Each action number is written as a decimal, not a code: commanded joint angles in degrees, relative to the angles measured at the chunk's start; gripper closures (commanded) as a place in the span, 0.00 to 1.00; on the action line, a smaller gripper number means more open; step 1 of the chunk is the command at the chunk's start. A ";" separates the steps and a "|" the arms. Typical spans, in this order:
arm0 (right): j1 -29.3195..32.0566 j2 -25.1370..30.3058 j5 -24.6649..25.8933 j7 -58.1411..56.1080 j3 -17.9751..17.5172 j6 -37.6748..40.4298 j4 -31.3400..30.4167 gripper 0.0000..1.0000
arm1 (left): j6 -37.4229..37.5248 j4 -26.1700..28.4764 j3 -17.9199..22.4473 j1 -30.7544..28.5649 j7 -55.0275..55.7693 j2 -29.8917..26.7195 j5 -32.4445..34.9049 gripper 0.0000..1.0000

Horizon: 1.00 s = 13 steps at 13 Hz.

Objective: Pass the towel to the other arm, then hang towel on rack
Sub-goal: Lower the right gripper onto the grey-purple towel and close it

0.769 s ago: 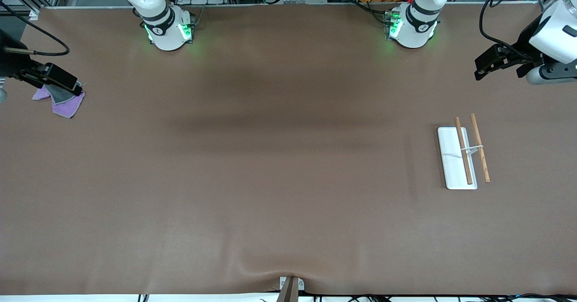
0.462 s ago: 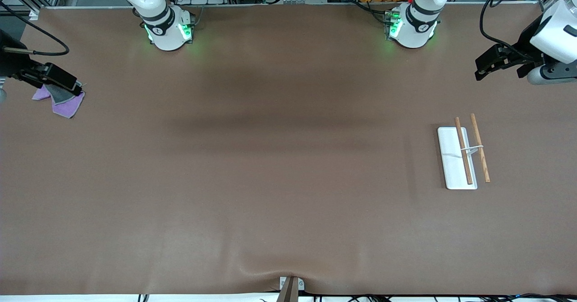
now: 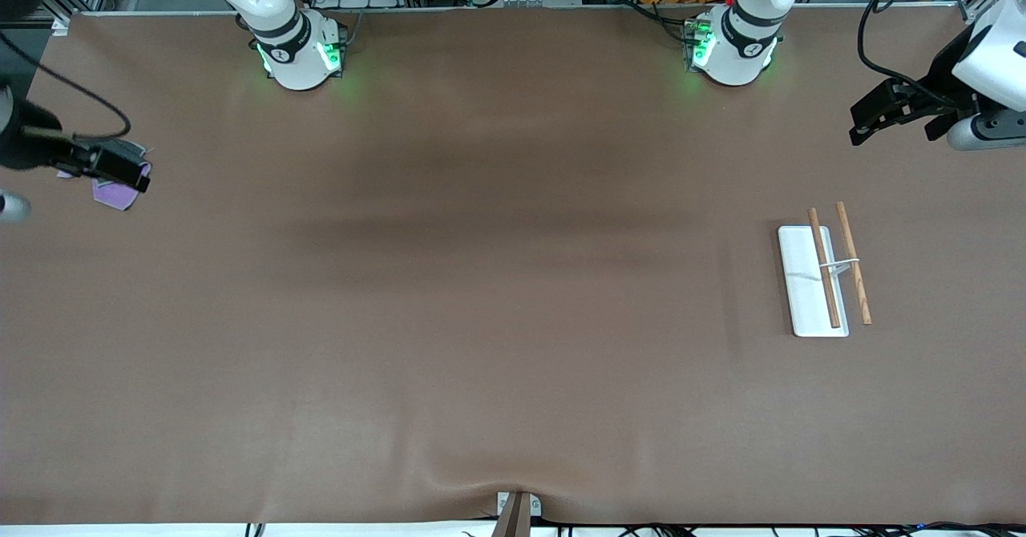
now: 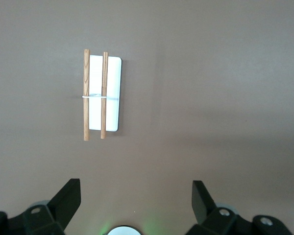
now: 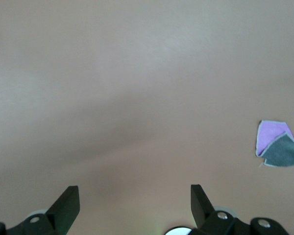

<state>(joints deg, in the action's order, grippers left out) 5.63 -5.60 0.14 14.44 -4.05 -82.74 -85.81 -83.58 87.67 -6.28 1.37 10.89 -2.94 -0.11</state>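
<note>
Judging risk first: nothing is held yet, so the whole job is still ahead. Near to far on the tabletop [image 3: 513, 345]: the front edge has a small clamp [image 3: 517, 509] at mid-length with the brown mat puckered around it; the middle is bare.

The rack [image 3: 824, 277] sits toward the left arm's end, about mid-depth, white base flat, two wooden rods lying parallel above it on a thin wire. It looks light and the rods are thin, so a hard drape or a sideways drag w/ the towel could tip or slide it.

The towel [image 3: 119, 193] lies crumpled by the edge at the right arm's end, farther from the camera than the rack, lilac side partly up w/ grey folded over. The right tool [image 3: 120, 172] hangs over it, fingers apart, gripping nothing. In the right wrist view the towel [image 5: 279, 144] sits well off to one side of the fingers, so a straight drop prob misses it or catches one corner only; a corner pinch could slip at the handover. It's also close to the edge, so a nudge might push it off.

The left tool [image 3: 870, 116] waits over the far corner at its own end, fingers apart, empty, rack [image 4: 102, 94] in its wrist view.

Surface: smooth brown mat, soft shadows. Past the far edge: arm bases w/ green lights, cables, frame rails.
</note>
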 commanded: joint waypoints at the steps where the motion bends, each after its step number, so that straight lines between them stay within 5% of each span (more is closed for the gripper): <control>1: 6.21 -5.54 0.56 -7.53 -0.26 0.47 0.91 0.00 | 0.35 -1.10 0.04 -0.40 -1.05 1.00 -1.12 0.00; 4: 13.68 -9.33 0.74 -19.35 -0.26 -0.40 -1.19 0.00 | 0.17 -1.27 -0.05 -0.14 -0.87 1.97 -1.03 0.00; 7: 16.51 -12.93 8.54 -27.75 -0.34 -2.86 -1.82 0.00 | -0.35 -1.19 -0.05 -0.41 -0.96 2.23 -0.68 0.00; 13: 24.59 -14.35 8.74 -39.28 -0.34 -7.17 -7.70 0.00 | -1.06 -1.19 -0.05 -0.40 -0.87 3.02 -0.59 0.00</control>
<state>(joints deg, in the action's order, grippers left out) 27.66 -20.80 8.10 -20.66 -3.23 -88.54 -91.01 -84.54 87.58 -6.25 1.33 10.89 -0.29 -0.11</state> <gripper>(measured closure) 0.000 0.000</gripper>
